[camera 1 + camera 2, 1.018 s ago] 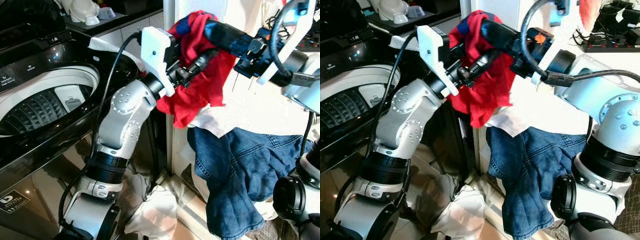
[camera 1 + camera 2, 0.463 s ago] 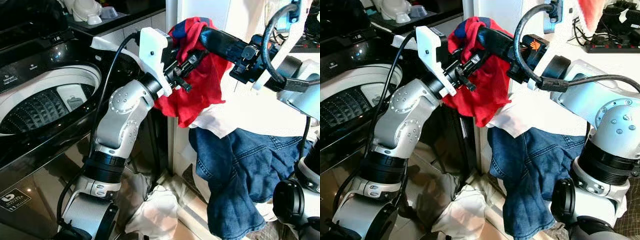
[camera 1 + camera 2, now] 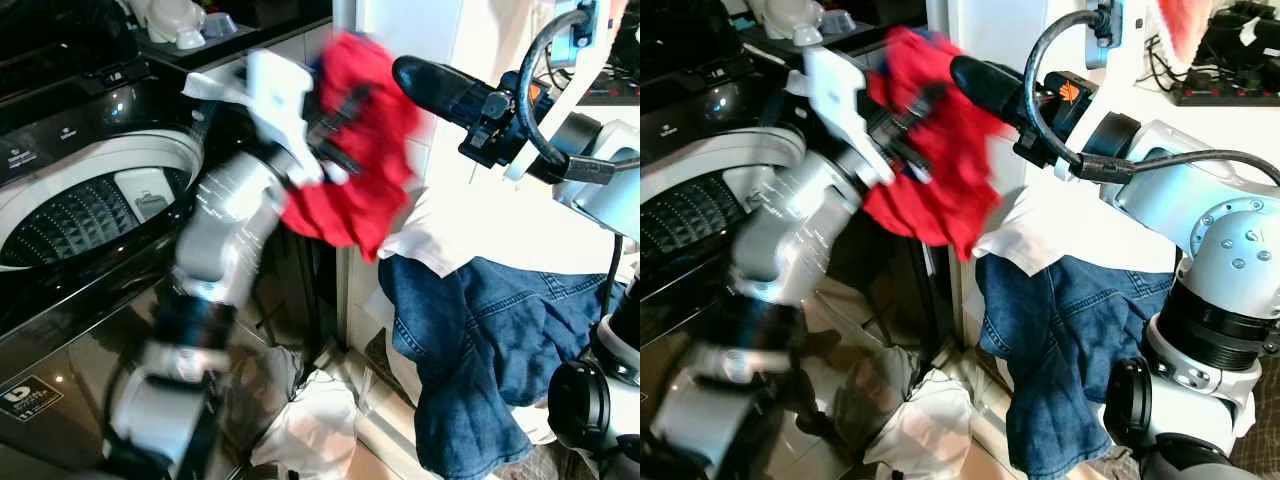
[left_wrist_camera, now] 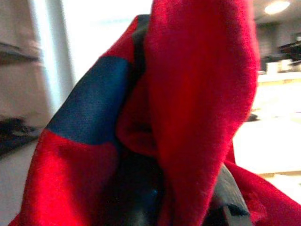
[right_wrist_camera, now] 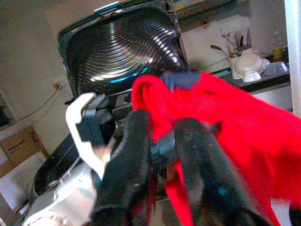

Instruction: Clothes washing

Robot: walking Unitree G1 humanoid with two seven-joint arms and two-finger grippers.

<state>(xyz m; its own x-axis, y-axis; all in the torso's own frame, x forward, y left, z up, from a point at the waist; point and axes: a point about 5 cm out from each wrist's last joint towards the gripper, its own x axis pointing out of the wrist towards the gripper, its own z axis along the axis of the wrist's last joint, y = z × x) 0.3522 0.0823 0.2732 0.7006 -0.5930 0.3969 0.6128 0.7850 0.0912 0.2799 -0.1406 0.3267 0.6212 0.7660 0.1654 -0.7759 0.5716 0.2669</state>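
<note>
The top-loading washing machine (image 3: 90, 200) stands open at the robot's left, its ribbed drum showing under the rim and its lid raised behind it. A dark bench (image 3: 215, 40) behind the machine carries white cups and bowls. Between the machine and the white cabinet (image 3: 410, 25) there is a narrow gap, and on the floor there a crumpled white cloth (image 3: 310, 425) lies in a heap. A pair of blue jeans (image 3: 470, 340) hangs down on the robot's right side with a white garment (image 3: 450, 230) draped just above it.

The red garment (image 3: 355, 150), with a blue patch on it, is up in the air beside the machine's right edge, not over the drum. The left pincer (image 4: 141, 197) is buried in it; the cloth wraps over the black fingers, and they look clamped on it. That arm is smeared with blur. The right pincer (image 5: 162, 160) sits just beside the red cloth at its upper edge, fingers a little apart, and whether it pinches any fabric I cannot tell.
</note>
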